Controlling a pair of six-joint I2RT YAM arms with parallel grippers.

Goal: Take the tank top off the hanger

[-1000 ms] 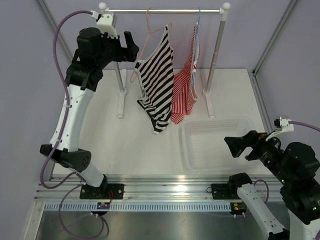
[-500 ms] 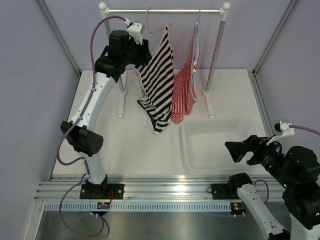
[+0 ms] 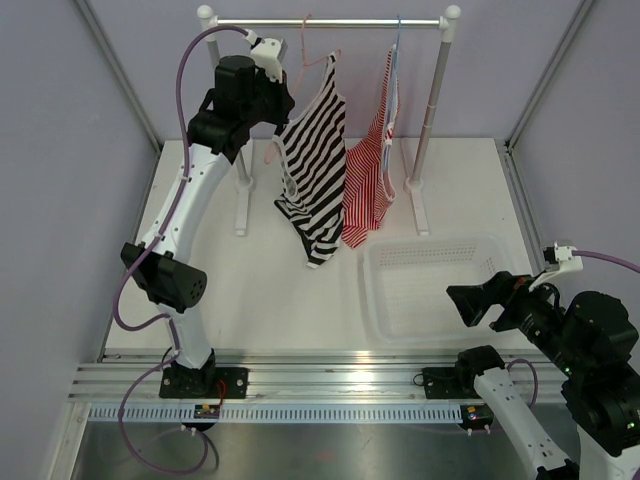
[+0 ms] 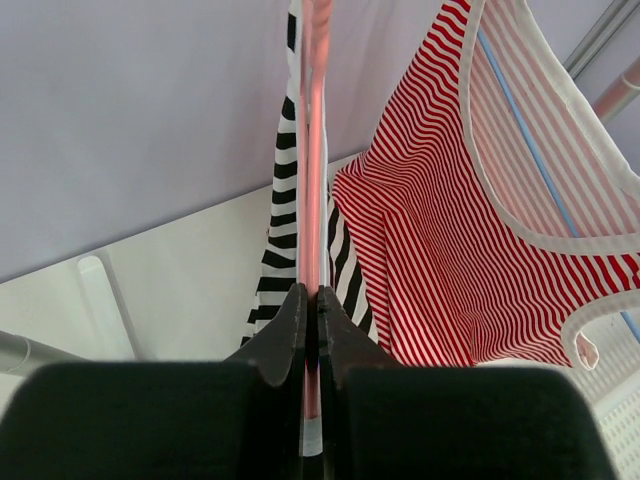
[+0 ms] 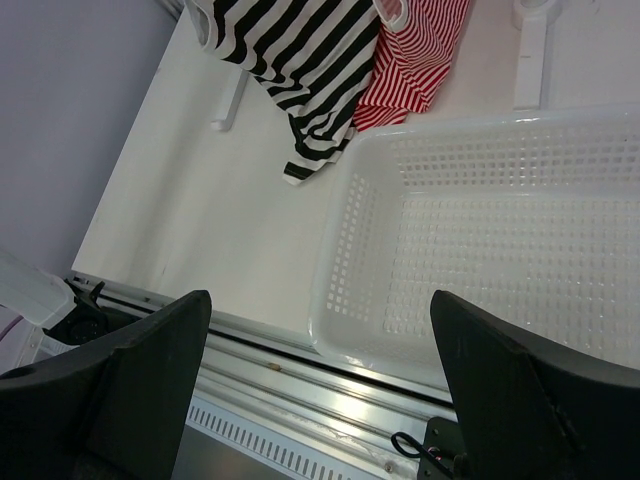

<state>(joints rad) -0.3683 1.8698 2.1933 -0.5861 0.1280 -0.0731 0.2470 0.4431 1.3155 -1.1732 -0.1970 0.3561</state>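
Note:
The black-and-white striped tank top (image 3: 315,170) hangs on the pink wire hanger (image 3: 272,150), whose hook sits over the rack's rail. My left gripper (image 3: 283,105) is raised at the hanger's left side, beside the top's strap. In the left wrist view the left gripper (image 4: 312,300) is shut on the pink hanger (image 4: 315,150), with the tank top's (image 4: 280,235) stripes just behind the wire. The right gripper (image 3: 462,300) hovers high at the near right, open and holding nothing. In the right wrist view the right gripper (image 5: 318,300) stands wide, and the tank top's (image 5: 310,60) hem hangs far ahead.
A red-and-white striped top (image 3: 370,180) hangs on a blue hanger (image 4: 530,150) right beside the tank top. The rack's rail (image 3: 330,22) rests on two white posts (image 3: 432,100). A white perforated basket (image 3: 372,290) lies on the table below, near the right gripper.
The left arm swung right to the hanger and its jaws closed on the pink wire. The hanger's hook shifted slightly along the rail. The right arm barely moved.

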